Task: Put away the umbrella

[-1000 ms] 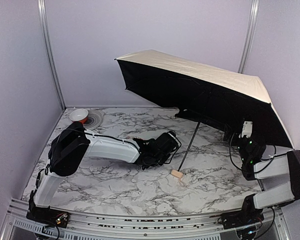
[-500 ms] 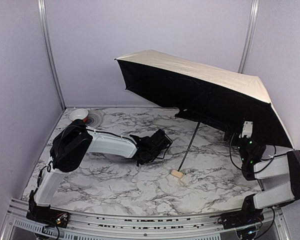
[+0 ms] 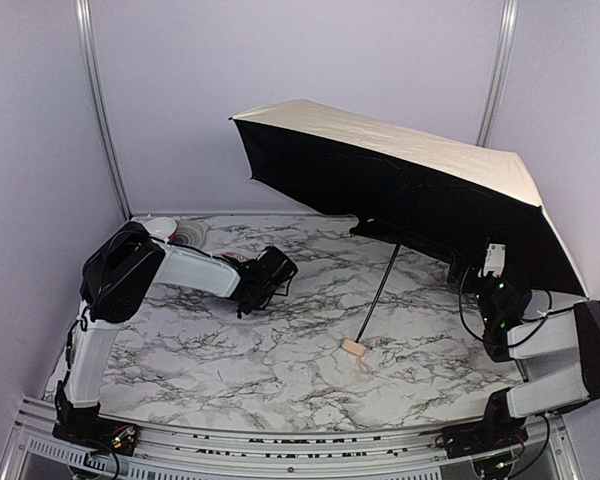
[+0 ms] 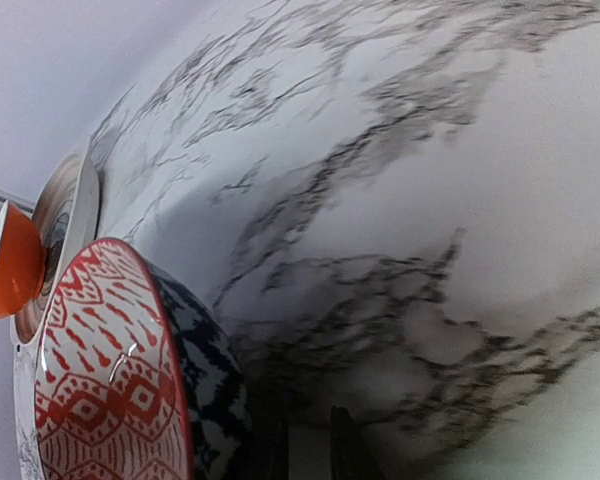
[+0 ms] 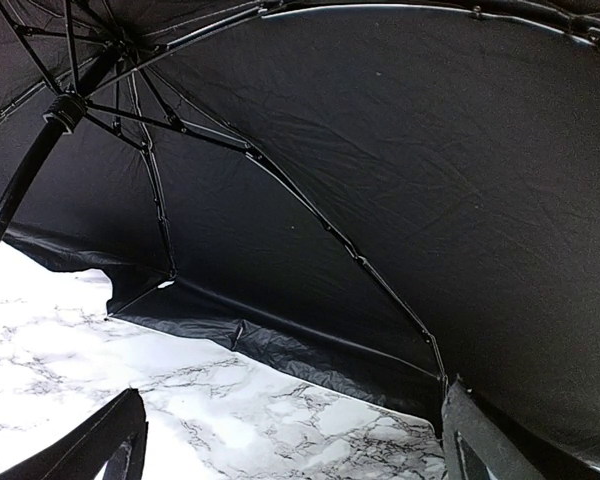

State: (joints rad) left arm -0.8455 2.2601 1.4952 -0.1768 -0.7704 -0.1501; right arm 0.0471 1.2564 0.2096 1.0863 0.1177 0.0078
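The umbrella [image 3: 400,190] stands open and tilted, handle [image 3: 353,348] on the bench [image 3: 280,360], canopy [image 3: 380,135] leaning over the right pincer [image 5: 295,425] — released wide beneath the ribs [image 5: 310,215], likely to catch one. The left pincer [image 4: 310,452] sits by a patterned bowl [image 4: 110,370] — whether clenched, I cannot tell.

Cream umbrella [image 3: 400,143] (black underside), open, tilted, handle [image 3: 354,347] downward

A white, grey-veined marble tabletop [image 3: 280,350] is closed in on the left, far and right by plain pale lilac walls [image 3: 310,60], with slim aluminium posts [image 3: 100,110] at both far corners, under soft, even light.
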